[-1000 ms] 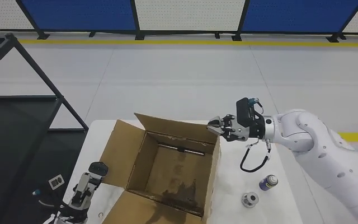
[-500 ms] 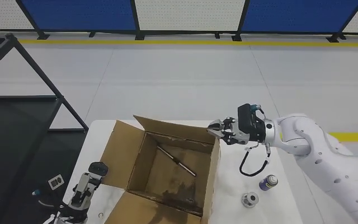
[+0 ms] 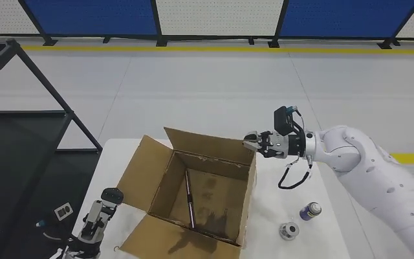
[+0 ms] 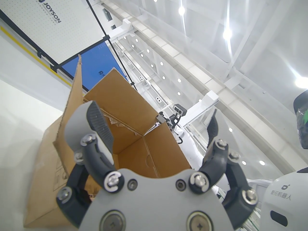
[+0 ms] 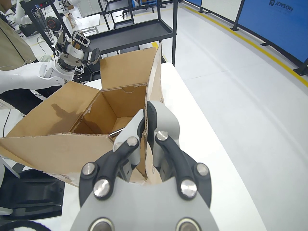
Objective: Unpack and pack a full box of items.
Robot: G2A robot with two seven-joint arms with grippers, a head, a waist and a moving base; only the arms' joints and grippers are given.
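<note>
An open cardboard box (image 3: 213,159) stands on the white table (image 3: 278,188), flaps spread. A thin dark rod (image 3: 189,198) lies on its floor, running front to back. My right gripper (image 3: 252,140) is shut on the box's far right corner; the right wrist view shows its fingers (image 5: 150,114) pinching the cardboard wall (image 5: 154,78). My left gripper (image 3: 98,223) sits low by the table's near left corner, beside the box's left flap (image 4: 72,111). It points upward and is open (image 4: 154,118) with nothing between its fingers.
A small bottle (image 3: 310,211) and a round metal piece (image 3: 288,230) stand on the table right of the box. A black shelf rack (image 3: 32,162) stands left of the table, also seen behind the box (image 5: 134,29).
The right gripper, holding the corner, has pulled the box so it turned slightly. The rod slid from along the far wall to lying front to back. The left arm stayed put.
</note>
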